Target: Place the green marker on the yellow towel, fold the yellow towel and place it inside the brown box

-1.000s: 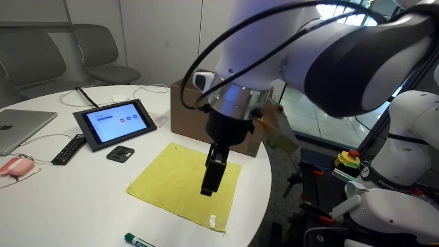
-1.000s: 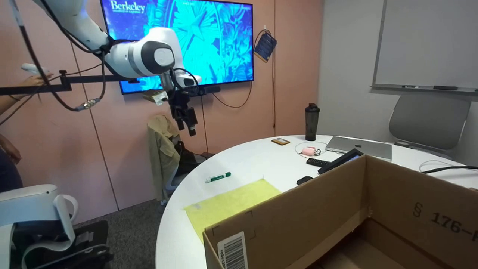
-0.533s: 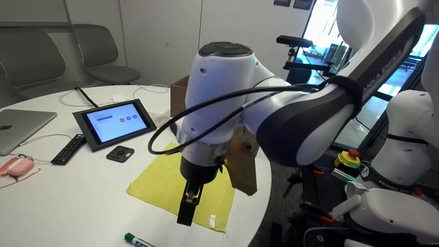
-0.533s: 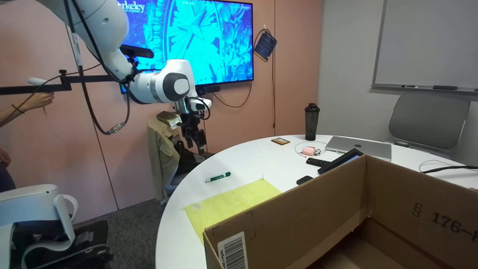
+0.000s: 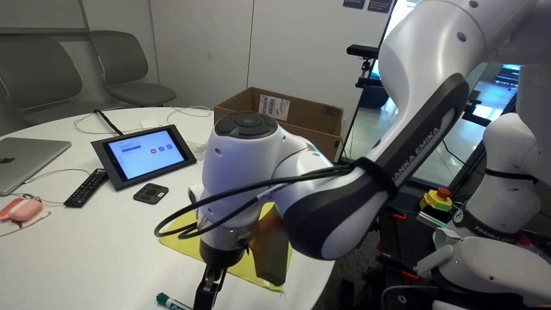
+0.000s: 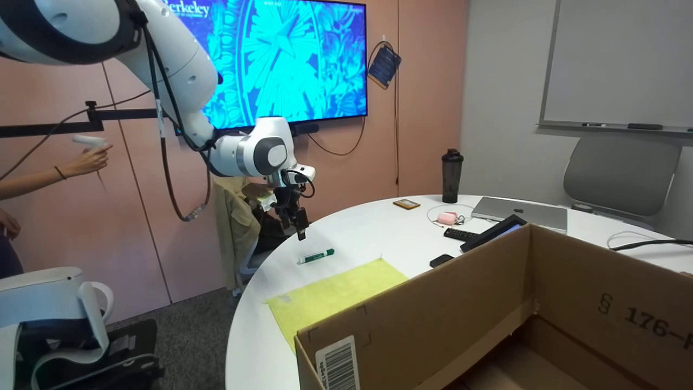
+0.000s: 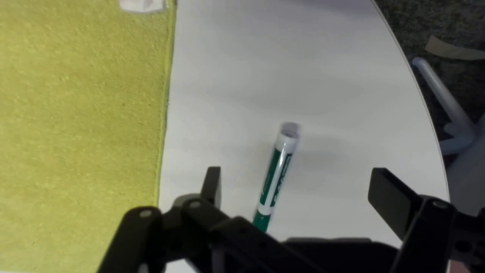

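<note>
This looks like a meeting room, in an office or a university. In an exterior view a big screen [image 6: 287, 59] shows the name "Berkeley", and a whiteboard [image 6: 622, 59] hangs on a grey wall [image 6: 501, 97]. In both exterior views grey chairs [image 5: 122, 60] stand by a round white surface [image 5: 107, 258], which carries a laptop [image 5: 32, 159], a lit tablet [image 5: 148, 155] and a remote [image 5: 87, 187]; the carpet [image 6: 195, 330] is dark.
</note>
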`<state>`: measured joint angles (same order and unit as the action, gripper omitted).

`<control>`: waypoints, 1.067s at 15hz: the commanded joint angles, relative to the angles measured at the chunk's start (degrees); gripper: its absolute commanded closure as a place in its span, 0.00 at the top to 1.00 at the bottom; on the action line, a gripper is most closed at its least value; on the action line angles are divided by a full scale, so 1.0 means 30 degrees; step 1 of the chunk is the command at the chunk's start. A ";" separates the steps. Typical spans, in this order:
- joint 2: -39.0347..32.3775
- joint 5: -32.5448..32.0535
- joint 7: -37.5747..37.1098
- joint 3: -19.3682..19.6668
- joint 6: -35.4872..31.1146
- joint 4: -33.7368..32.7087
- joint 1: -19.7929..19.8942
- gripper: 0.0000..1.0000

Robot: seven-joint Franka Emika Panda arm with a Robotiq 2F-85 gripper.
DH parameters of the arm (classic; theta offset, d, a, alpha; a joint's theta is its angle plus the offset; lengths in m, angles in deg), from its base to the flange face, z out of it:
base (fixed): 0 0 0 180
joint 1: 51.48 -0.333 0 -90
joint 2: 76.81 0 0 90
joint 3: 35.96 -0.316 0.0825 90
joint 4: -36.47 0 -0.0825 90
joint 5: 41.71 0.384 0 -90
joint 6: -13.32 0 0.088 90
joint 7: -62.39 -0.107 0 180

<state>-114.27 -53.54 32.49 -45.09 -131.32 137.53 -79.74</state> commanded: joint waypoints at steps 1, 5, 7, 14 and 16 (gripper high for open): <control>-0.2604 0.0574 -0.0708 0.0861 -0.1018 -0.2861 -0.1246 1.00; -0.4316 0.1240 -0.0590 0.1182 -0.1180 -0.4706 -0.1797 1.00; -0.5026 0.1569 -0.0589 0.1430 -0.1036 -0.5580 -0.2104 1.00; -0.7066 0.1484 -0.0948 0.3200 -0.0907 -0.8016 -0.3076 1.00; -0.7520 0.1514 -0.1093 0.3631 -0.0652 -0.8573 -0.3186 1.00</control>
<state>-133.47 -49.35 30.63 -36.77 -134.32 117.01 -87.78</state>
